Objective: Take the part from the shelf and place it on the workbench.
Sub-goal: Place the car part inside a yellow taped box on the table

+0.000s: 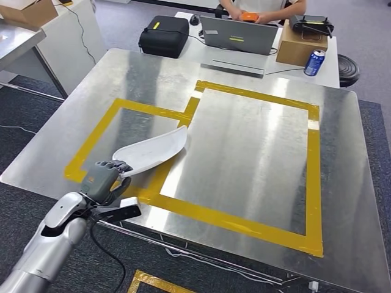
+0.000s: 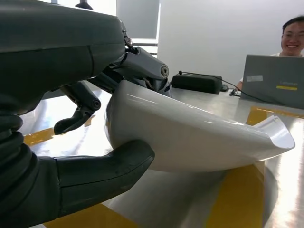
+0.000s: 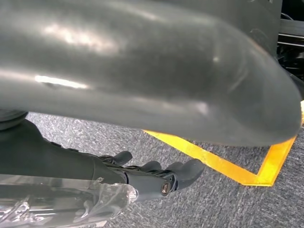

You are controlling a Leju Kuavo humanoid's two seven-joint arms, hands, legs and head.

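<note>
The part [image 1: 152, 151] is a long, curved white shell. It lies low over the left yellow tape frame [image 1: 92, 143] of the steel workbench [image 1: 239, 146], its far tip near the frame's inner corner. My left hand [image 1: 102, 180] grips its near end at the bench's front edge. In the left wrist view the thumb [image 2: 104, 171] sits under the part [image 2: 186, 137] and the dark fingers [image 2: 143, 64] curl over its top. My right hand [image 3: 143, 85] hangs over grey carpet, its fingers [image 3: 161, 178] stretched out and holding nothing.
Behind the bench a white desk carries a black case [image 1: 164, 35], a grey laptop [image 1: 237, 35], a cardboard box [image 1: 302, 46] and a blue can [image 1: 314, 62]. A person [image 1: 263, 7] sits there. A larger yellow frame [image 1: 313, 183] marks the bench's right half.
</note>
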